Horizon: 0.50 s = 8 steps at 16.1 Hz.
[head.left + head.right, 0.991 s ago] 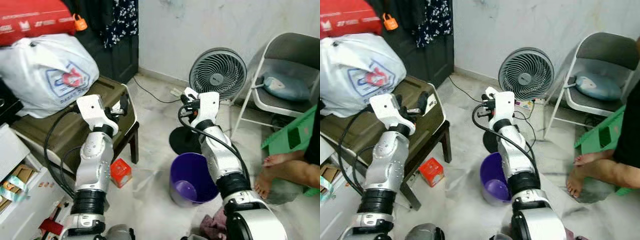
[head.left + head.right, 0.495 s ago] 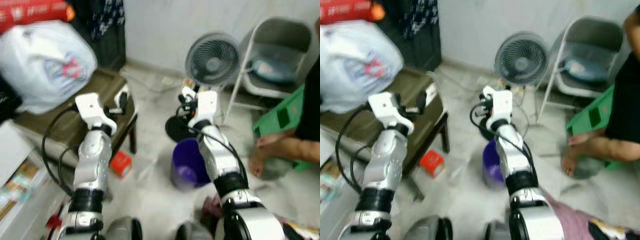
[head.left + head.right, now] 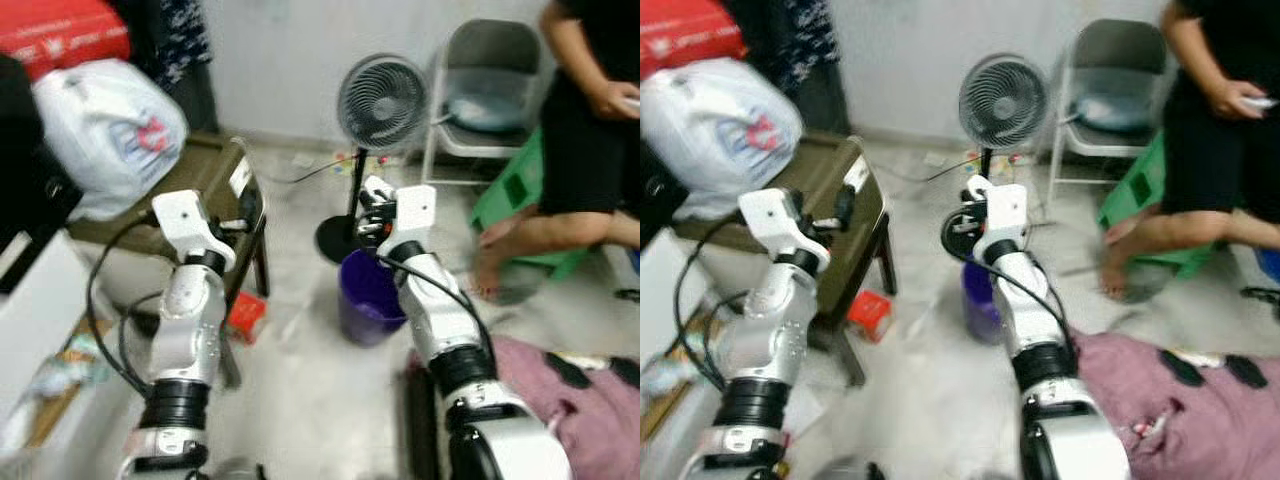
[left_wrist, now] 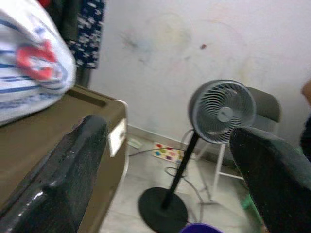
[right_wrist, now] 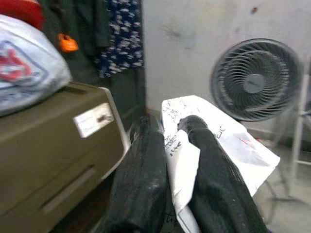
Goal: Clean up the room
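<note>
Since a second ago your head camera has swung: the purple bucket (image 3: pixel 370 297) now sits further up the frame, a heap of mauve cloth (image 3: pixel 570 395) has come in at lower right, and a person (image 3: pixel 580 110) in black now sits on the green stool (image 3: pixel 515 190) where only a bare leg showed before. Both arms have moved too and are still raised.

Your right gripper (image 5: pixel 177 160) is clenched on a crumpled sheet of white paper (image 5: pixel 214 145) with handwriting on it; the sheet is pinched between the two black fingers (image 5: pixel 214 189) and fans out past them. In the head views that gripper (image 3: pixel 368 212) hangs above the far rim of the purple bucket, which stands on the pale floor (image 3: pixel 310 390) just in front of the fan's round black base.

Your left gripper (image 4: pixel 165 170) is released, its fingers (image 4: pixel 58 179) spread wide apart with nothing between them, held up beside the corner of the olive-brown trunk (image 3: pixel 205 180). A white plastic bag (image 3: pixel 110 130) lies on top of that trunk, with a red bag (image 3: pixel 60 30) above it. A small red box (image 3: pixel 246 315) lies on the floor by the trunk's leg.

Behind the bucket stands the pedestal fan (image 3: pixel 381 100), and beside it a grey folding chair (image 3: pixel 480 70) with a bluish cushion on its seat, against the white wall (image 4: pixel 194 43).
</note>
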Available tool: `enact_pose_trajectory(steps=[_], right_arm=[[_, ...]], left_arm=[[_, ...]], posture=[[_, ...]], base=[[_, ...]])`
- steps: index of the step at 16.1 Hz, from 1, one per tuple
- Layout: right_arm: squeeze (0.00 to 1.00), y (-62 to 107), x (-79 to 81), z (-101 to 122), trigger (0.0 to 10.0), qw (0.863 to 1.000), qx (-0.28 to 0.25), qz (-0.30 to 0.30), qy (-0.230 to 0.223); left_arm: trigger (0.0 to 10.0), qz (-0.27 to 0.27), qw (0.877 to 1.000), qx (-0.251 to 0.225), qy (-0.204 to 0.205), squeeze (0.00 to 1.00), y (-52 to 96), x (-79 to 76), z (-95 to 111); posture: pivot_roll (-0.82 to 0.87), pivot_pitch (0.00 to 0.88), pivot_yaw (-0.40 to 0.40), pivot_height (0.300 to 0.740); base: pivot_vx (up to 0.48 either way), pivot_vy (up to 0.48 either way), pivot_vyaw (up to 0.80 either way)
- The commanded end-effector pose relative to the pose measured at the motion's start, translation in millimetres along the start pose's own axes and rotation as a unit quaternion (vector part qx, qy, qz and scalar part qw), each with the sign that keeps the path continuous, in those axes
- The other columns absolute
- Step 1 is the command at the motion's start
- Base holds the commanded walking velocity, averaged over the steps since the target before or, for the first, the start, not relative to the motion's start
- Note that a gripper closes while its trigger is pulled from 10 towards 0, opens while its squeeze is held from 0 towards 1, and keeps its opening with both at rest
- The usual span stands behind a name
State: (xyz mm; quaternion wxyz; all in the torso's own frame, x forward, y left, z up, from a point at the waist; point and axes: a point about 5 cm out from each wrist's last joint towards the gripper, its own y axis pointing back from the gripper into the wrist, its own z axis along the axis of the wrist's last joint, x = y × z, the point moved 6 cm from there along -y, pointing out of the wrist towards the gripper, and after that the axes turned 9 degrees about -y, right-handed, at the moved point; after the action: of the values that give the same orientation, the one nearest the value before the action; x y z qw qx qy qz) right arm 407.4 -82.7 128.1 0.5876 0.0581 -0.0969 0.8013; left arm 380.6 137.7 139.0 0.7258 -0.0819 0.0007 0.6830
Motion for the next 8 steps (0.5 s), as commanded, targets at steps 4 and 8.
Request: enact_pose_trajectory(steps=[4,8], right_arm=[[0.00,0.6,-8.1,1.2,10.0,1.000,0.000,-0.012,0.003],[0.00,0.2,-8.7,1.7,10.0,1.000,0.000,-0.011,0.004]], left_arm=[[10.0,-0.030,1.000,-0.009,0.002,0.00,1.4,-11.9,3.1],[10.0,-0.033,0.999,-0.013,0.001,0.00,2.1,-13.1,4.3]], posture=[[0.02,0.000,-0.033,0.740],[0.02,0.000,-0.035,0.740]], base=[[0.000,0.000,0.00],[0.061,0.000,0.00]])
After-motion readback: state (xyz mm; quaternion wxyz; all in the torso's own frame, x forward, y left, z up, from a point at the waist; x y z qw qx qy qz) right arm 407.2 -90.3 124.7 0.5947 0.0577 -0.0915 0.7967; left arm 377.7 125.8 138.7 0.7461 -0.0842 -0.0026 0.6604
